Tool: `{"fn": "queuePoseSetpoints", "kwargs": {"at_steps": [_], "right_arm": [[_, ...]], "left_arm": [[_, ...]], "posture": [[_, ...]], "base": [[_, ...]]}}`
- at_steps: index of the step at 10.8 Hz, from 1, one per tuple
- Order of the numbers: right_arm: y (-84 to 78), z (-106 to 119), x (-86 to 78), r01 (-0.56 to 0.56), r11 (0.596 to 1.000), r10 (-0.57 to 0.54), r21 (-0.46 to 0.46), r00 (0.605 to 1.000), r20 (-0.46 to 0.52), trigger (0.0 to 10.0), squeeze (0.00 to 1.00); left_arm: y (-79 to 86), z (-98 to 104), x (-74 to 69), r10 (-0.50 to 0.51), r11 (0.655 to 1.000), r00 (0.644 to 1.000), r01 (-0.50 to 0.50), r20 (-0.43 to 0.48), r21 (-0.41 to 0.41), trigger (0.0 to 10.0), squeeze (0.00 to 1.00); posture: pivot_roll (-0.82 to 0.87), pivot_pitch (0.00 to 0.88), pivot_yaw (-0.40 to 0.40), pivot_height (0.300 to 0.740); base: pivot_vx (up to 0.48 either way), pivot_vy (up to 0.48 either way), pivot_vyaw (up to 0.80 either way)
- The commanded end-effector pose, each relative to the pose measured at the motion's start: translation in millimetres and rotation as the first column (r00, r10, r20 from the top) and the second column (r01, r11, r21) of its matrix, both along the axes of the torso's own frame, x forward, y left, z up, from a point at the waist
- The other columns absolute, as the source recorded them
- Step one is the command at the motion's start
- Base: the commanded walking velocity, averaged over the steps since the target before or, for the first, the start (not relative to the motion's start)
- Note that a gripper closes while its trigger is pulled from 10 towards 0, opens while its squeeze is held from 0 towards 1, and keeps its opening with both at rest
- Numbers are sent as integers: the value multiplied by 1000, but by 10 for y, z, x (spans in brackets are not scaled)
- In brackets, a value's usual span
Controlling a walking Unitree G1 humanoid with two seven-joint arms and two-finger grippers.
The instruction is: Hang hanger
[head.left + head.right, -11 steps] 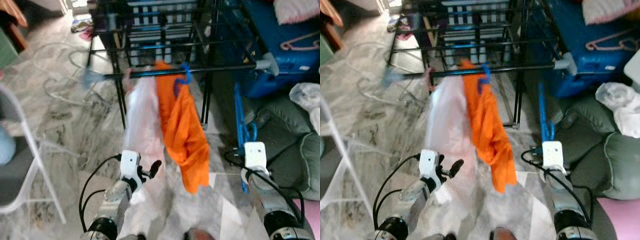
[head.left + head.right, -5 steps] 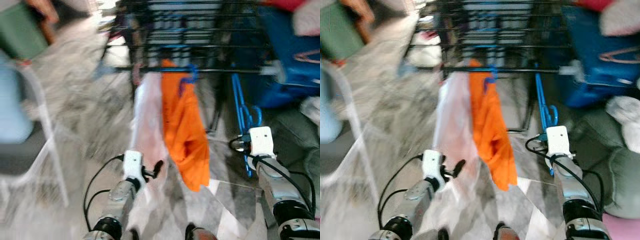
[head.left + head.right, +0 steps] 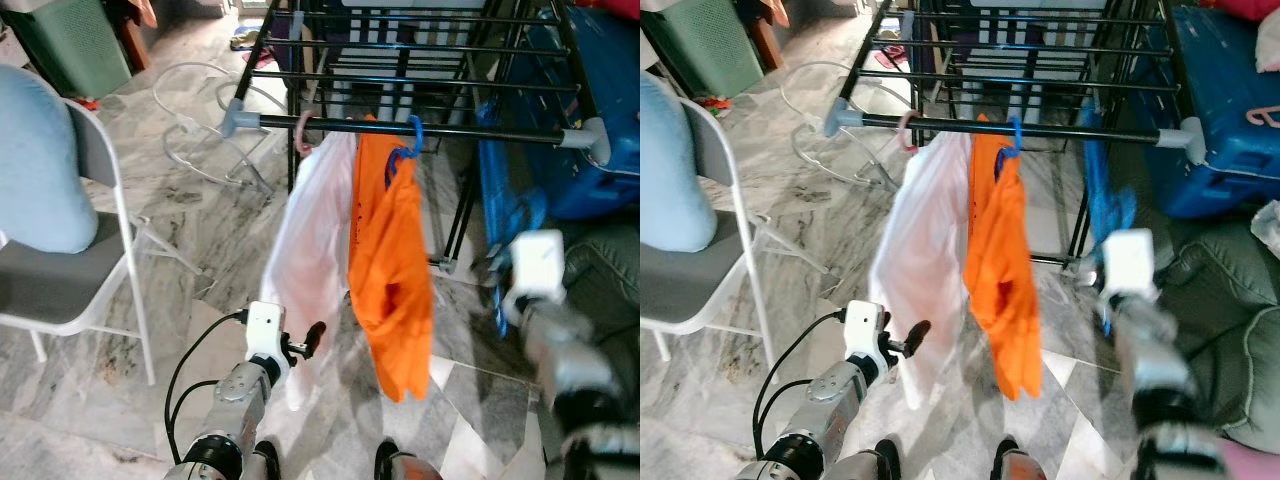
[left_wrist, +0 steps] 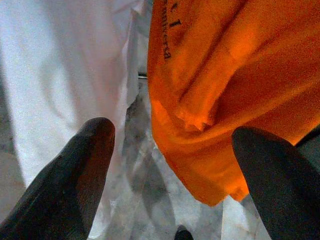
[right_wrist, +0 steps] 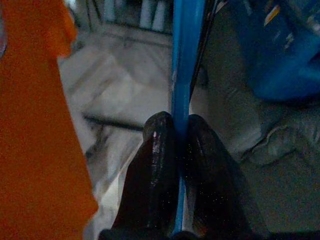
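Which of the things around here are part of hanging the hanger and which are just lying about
In the job: blue plastic hanger pinched in right gripper; black metal drying rack rail.

Lying about: orange shirt, white garment, grey folding chair, green laundry basket.

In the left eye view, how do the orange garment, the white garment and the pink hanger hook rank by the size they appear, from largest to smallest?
1 and 2. The orange garment and the white garment look about alike in size; I would not rank them.
3. The pink hanger hook on the black rail is plainly smallest.
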State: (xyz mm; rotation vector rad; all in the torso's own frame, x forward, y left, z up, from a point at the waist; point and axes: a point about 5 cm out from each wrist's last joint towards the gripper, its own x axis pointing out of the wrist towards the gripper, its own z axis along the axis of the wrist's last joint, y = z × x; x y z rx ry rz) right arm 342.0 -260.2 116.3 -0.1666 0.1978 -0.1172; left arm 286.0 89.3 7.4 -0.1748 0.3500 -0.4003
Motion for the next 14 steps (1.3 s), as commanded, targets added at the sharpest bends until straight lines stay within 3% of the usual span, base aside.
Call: {"fn": "queuePoseSetpoints", "kwargs": {"at_steps": [1, 3, 7, 11, 14], "right_arm": [[-2, 112, 35, -7, 1000, 7, 10, 999, 31, 10000, 0], [30, 418, 192, -39, 999, 37, 34, 996, 77, 10000, 0], [185, 629, 424, -84, 995, 82, 48, 996, 44, 10000, 0], [373, 616, 557, -101, 979, 104, 177, 995, -11, 10000, 0], [462, 487, 559, -96, 973, 111, 210, 992, -58, 10000, 0]], "left_arm": [[26, -27, -27, -6, 1000, 1000, 6, -11, 8, 10000, 0], [92, -50, -48, 0, 1000, 1000, 0, -14, 23, 10000, 0], [123, -80, -90, 3, 999, 1000, -2, -23, 39, 10000, 0], [188, -95, -119, 12, 998, 1000, -11, -28, 56, 10000, 0], [209, -115, -144, 12, 998, 999, -9, -41, 61, 10000, 0]], "posture": [[-82, 205, 51, 740], [-65, 213, 49, 740], [-50, 227, 44, 740], [-15, 247, 44, 740], [3, 251, 45, 740]], "base": [[0, 0, 0], [0, 0, 0], [0, 0, 0], [0, 0, 0], [0, 0, 0]]}}
